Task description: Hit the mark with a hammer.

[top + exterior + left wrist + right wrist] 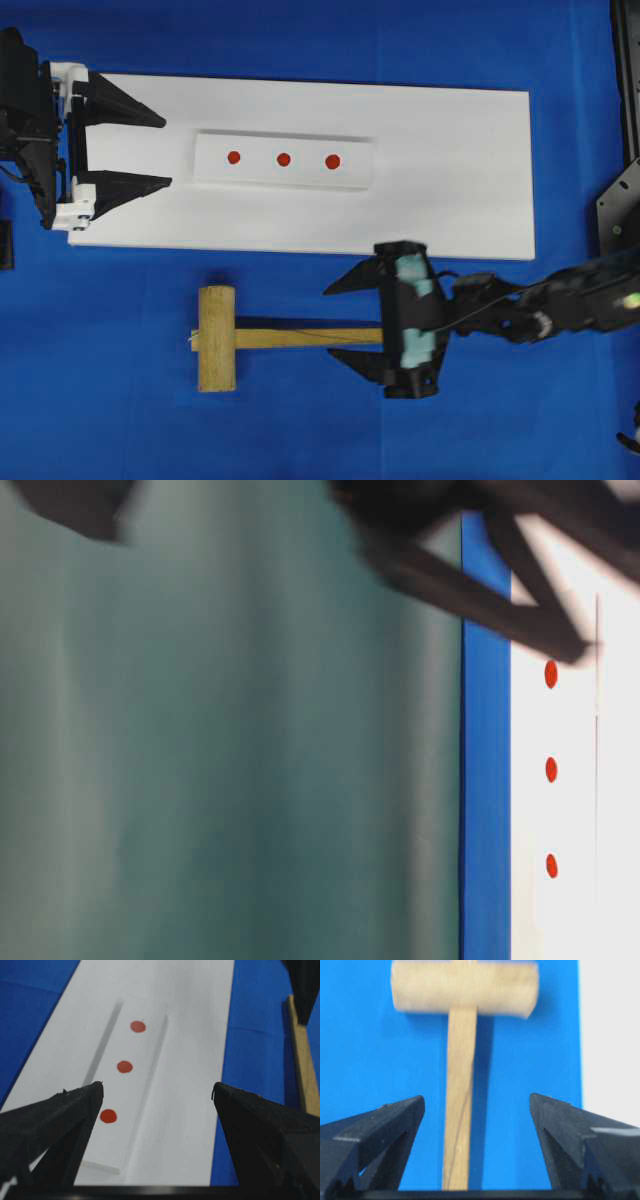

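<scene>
The hammer (216,338), a light wooden mallet, lies flat on the blue cloth in front of the white board, head to the left and handle (300,337) pointing right. My right gripper (335,322) is open and straddles the handle's right end; in the right wrist view the handle (460,1110) runs between the open right gripper (476,1097) without touching either finger. Three red marks (283,159) sit in a row on a raised white strip (355,175). My left gripper (167,152) is open and holds nothing, at the board's left end, with the nearest mark (108,1116) just beyond its left fingertip.
The long white board (450,210) lies on a blue cloth (100,420). A black frame (625,80) stands at the right edge. In the table-level view a blurred grey-green surface (230,760) fills most of the picture, with the marks (551,769) at the right.
</scene>
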You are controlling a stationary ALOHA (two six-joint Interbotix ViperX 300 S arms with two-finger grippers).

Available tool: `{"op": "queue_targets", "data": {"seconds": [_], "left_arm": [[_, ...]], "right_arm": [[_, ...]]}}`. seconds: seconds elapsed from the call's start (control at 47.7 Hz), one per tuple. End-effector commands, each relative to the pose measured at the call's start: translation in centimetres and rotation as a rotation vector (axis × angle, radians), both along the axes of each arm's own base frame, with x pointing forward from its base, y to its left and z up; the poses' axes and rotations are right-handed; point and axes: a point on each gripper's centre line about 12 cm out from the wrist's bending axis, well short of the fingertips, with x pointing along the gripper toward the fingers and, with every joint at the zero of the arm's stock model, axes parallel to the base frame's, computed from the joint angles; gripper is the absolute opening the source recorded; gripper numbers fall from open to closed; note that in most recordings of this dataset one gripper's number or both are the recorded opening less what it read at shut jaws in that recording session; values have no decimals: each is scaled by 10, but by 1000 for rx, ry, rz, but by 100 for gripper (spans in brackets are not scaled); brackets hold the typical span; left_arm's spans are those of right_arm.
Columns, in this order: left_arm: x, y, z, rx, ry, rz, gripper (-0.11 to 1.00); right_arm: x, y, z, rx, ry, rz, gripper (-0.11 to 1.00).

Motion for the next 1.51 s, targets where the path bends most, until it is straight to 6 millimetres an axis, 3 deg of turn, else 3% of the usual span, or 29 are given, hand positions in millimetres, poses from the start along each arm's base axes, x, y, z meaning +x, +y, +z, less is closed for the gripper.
{"op": "queue_targets", "data": {"seconds": [0.0, 0.21, 0.356, 0.524, 0.734, 1.069, 1.488], "left_arm": [[2, -2, 5, 1, -17, -9, 89], [2, -4, 6, 12, -19, -22, 89], [0, -5, 12, 22, -41, -27, 89], [-10, -7, 19, 27, -82, -29, 89], [-32, -9, 32, 78, -167, -41, 89], [-64, -13, 37, 204, -242, -69, 89], [-84, -15, 11, 201, -210, -74, 88]], "right_arm": [[-3, -7, 24, 11, -60, -8, 76], [-13, -45, 45, -10, -109, -70, 76], [-28, -75, 71, -39, -163, -75, 76], [-56, -104, 99, -75, -234, -70, 76], [-97, -123, 109, -113, -294, -91, 76], [-150, -128, 78, -98, -299, -115, 76], [-194, -129, 36, -65, -297, -152, 75]]}}
